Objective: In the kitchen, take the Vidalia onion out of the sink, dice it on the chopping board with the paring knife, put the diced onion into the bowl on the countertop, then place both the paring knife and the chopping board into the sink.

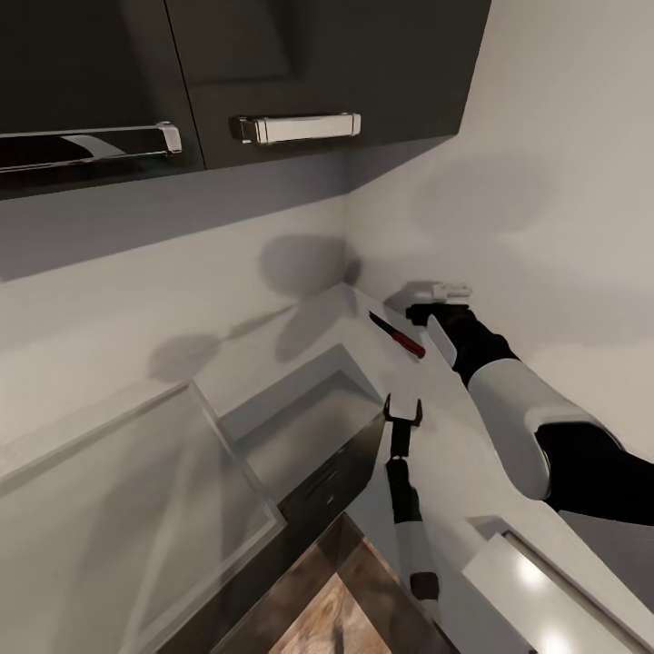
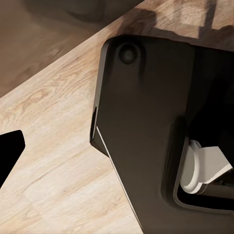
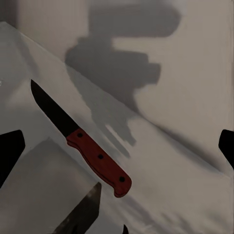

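The knife [image 1: 397, 334] is lying flat on the countertop [image 1: 454, 427] just ahead of the right gripper [image 1: 434, 304], blade pointing away toward the wall corner and red handle at the nearer end, so its long axis runs slantwise across the gap between the wide-open jaws. That arm is stretched out low over the counter and is clearly the closer one. The left gripper [image 1: 403, 413] is hung back off the counter edge, also spread open, holding nothing.
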`<state>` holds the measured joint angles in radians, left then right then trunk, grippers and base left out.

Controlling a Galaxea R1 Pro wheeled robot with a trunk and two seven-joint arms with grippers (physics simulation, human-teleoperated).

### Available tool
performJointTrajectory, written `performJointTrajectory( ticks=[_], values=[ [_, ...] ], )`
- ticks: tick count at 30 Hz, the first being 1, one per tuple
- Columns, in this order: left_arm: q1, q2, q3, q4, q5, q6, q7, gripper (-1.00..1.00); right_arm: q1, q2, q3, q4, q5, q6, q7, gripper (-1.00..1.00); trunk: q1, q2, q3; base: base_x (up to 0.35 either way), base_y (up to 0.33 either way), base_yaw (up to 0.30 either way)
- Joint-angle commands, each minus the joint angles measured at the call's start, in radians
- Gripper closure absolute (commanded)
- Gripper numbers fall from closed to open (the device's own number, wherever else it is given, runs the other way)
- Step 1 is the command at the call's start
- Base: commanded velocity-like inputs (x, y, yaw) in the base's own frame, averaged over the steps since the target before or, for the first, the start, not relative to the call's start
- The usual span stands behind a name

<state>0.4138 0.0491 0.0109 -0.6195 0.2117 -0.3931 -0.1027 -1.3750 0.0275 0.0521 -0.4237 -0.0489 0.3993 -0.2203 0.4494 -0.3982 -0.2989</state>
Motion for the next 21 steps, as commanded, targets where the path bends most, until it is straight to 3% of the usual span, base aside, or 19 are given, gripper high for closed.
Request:
performJointTrajectory(
  ticks=[1, 21],
  values=[
    [0.0, 0.0, 0.001, -0.001, 0.01, 0.0, -0.009, -1.0, -0.001, 0.0, 0.005, -0.001, -0.005, 0.001, -0.007, -1.0, 0.001, -0.002, -0.002, 0.0, 0.0, 0.0],
    [0.0, 0.0, 0.001, 0.006, 0.011, 0.0, -0.009, -1.0, 0.0, -0.007, 0.005, 0.044, -0.006, -0.013, -0.004, -1.0, 0.001, -0.002, -0.018, 0.0, 0.0, 0.0]
  ],
)
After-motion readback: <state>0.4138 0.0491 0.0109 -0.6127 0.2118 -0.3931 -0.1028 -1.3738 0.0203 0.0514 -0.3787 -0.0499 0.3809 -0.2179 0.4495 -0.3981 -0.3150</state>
